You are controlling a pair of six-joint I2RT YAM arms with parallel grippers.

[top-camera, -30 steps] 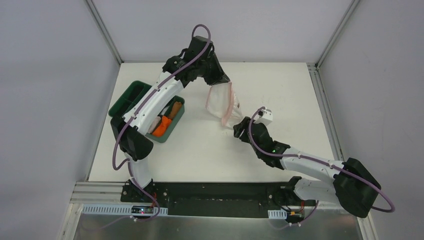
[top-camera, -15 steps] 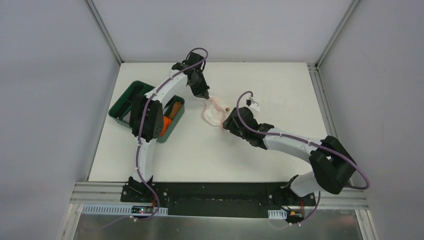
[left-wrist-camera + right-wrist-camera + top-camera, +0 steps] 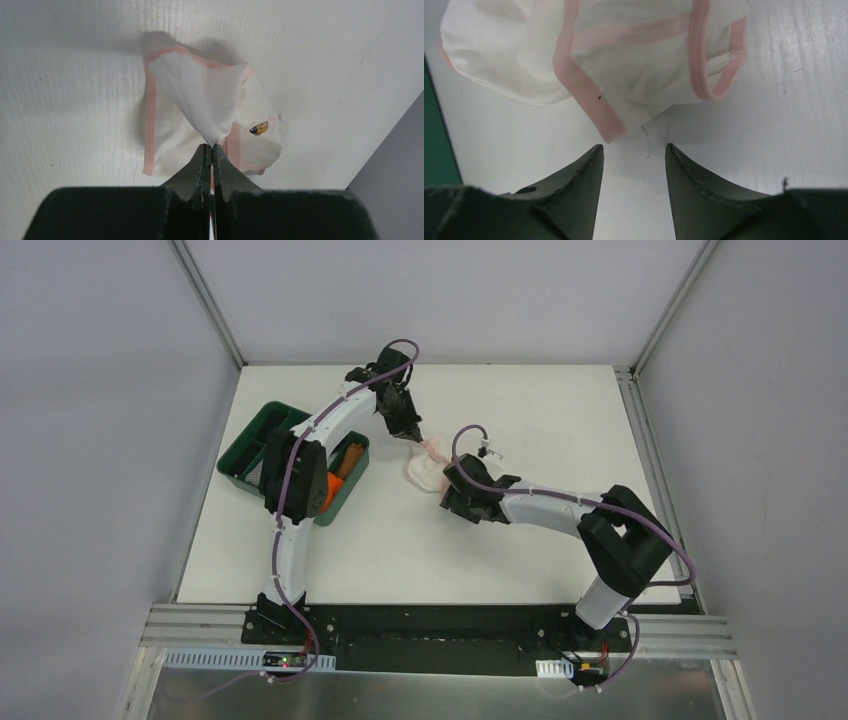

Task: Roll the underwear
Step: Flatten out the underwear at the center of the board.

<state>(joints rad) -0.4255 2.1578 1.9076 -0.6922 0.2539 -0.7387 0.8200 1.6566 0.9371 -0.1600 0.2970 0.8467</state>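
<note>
The work surface is a white table enclosed by grey walls and aluminium corner posts. A green bin sits at the table's left side and holds rolled cloths, among them 1 orange cloth and 1 brown cloth.

1 piece of underwear, pale pink-white with pink edging, lies on the table near the centre, to the right of the bin and apart from it. It is crumpled and not yet rolled. A small printed emblem shows on 1 panel.

The left gripper is clenched on a pinch of the white fabric. The cloth rises from the table to the closed tips in a narrow cone, so part of the garment is lifted while the rest rests on the surface. This hold probably serves to pull the panel taut or to reposition the piece for flattening.

The right gripper is released, its 2 fingers spread and grasping nothing. It sits low over the table just beside the near edge of the garment, with an end of the pink band lying just ahead of the gap. This placement suggests preparation to take a 2nd hold on that edge.

Judged stage: early, spreading before rolling.
</note>
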